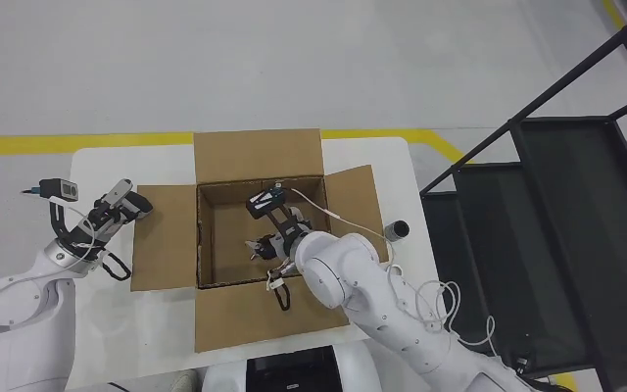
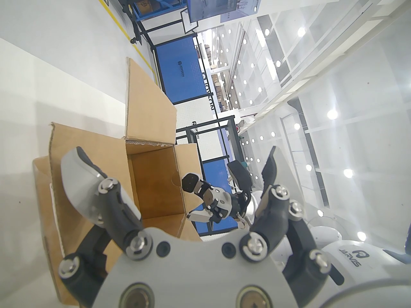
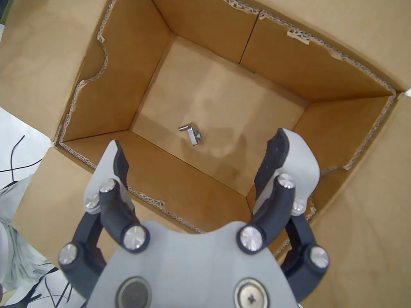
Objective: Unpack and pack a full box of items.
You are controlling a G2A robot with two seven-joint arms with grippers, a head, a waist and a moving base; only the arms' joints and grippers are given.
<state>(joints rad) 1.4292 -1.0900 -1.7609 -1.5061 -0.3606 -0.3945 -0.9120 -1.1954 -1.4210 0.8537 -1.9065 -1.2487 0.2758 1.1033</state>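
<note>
Nearly emptied: box (image 3: 199,11) sits flaps-out on table (image 1: 108,167), with one small metal bracket (image 3: 192,133) on its floor. Right gripper (image 3: 197,138) hangs above, jaws spread, likely lining up a grab. Left gripper (image 2: 173,153) is parked beside the box, jaws spread, probably to stay clear.

Layout about the box (image 1: 260,152), which stands on the table (image 1: 98,167) with its flaps spread. A metal part (image 3: 192,133) lies on the box floor. My right hand (image 3: 197,153) hangs over the box opening. My left hand (image 1: 129,201) is left of the box, beside its flap. A cylinder (image 1: 398,230) sits on the table to the right of the box.
</note>
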